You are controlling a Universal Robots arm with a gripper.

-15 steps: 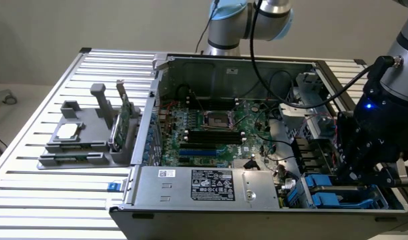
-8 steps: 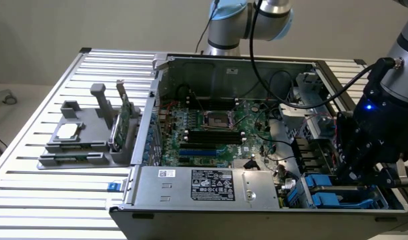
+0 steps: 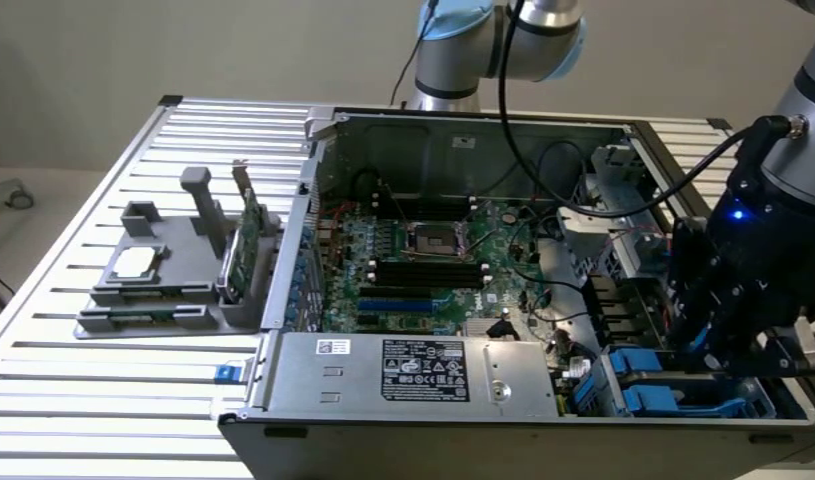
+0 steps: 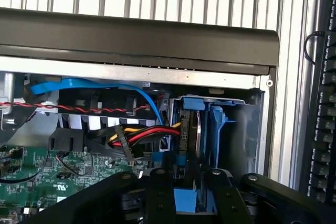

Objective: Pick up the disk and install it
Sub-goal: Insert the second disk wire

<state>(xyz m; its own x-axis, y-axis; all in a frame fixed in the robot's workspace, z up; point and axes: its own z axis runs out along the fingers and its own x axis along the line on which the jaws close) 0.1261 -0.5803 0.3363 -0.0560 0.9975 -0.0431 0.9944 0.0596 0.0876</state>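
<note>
The disk (image 4: 190, 129) stands on edge in the blue drive bay (image 4: 231, 129) at the corner of the open computer case, its dark metal edge framed by blue carrier rails. My gripper (image 4: 191, 199) is directly above it, one black finger (image 4: 160, 192) on each side of the carrier's top and spread slightly wider than it. In the exterior view the gripper (image 3: 711, 355) hangs over the blue drive bay (image 3: 661, 395) at the case's near corner, on the exterior view's right.
Red, yellow and black power cables (image 4: 142, 135) and a blue data cable (image 4: 105, 85) run beside the bay. The case also holds the motherboard (image 3: 421, 260) and power supply (image 3: 421, 370). A grey fixture (image 3: 167, 300) with a chip (image 3: 134, 265) and green card (image 3: 251, 240) stands on the slatted table (image 3: 100, 390).
</note>
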